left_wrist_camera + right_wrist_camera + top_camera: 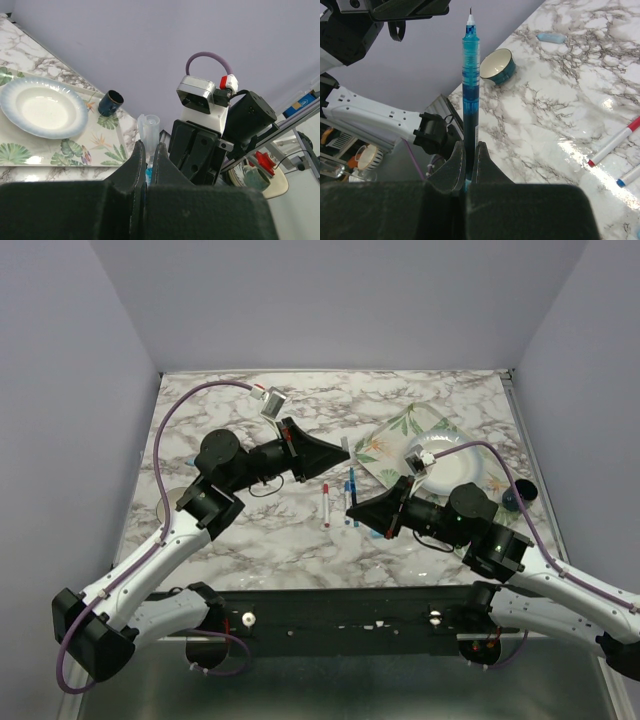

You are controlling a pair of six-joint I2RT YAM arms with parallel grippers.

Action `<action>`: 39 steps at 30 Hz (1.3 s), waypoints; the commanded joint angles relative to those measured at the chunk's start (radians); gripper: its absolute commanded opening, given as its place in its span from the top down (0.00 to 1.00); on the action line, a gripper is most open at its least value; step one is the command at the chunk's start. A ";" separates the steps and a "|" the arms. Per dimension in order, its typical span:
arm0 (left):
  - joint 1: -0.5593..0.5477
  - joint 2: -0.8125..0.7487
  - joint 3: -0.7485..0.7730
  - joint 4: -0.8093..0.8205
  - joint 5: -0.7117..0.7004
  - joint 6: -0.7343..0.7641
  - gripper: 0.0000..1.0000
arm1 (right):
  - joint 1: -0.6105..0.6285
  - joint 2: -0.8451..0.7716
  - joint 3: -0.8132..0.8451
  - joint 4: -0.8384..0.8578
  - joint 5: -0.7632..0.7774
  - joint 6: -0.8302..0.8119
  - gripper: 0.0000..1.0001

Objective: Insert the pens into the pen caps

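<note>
1. On the marble table [250, 540], at the right rear, we see a floral tray [392, 430] bearing a white plate [45, 110].
2. The left gripper [148, 150] is pinched tight on a translucent pen cap [149, 127]. The cap sticks out past the fingertips, lifted off the table.
3. The right gripper [468, 152] is clamped on the blue-barrelled pen [471, 90] near its lower end, with the bare tip pointing away from the fingers.
4. We find a teal bowl [497, 65] at the table's left and a dark cup [110, 102] by the tray's edge.
5. A red-ended white pen [326, 505] and a blue-ended white pen [347, 502] lie side by side on the marble between the arms.
6. A light blue cap [551, 37] lies alone on the left, well apart from the pens.
</note>
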 commanded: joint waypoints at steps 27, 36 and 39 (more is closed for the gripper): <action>-0.028 0.022 -0.043 0.075 0.035 -0.036 1.00 | 0.002 0.013 0.014 0.024 0.002 0.008 0.99; -0.054 0.000 -0.086 0.073 0.036 -0.031 1.00 | 0.003 0.007 0.030 0.012 0.043 -0.004 0.99; -0.055 -0.012 -0.092 0.061 0.033 -0.022 1.00 | 0.002 -0.002 0.028 0.010 0.060 -0.009 0.99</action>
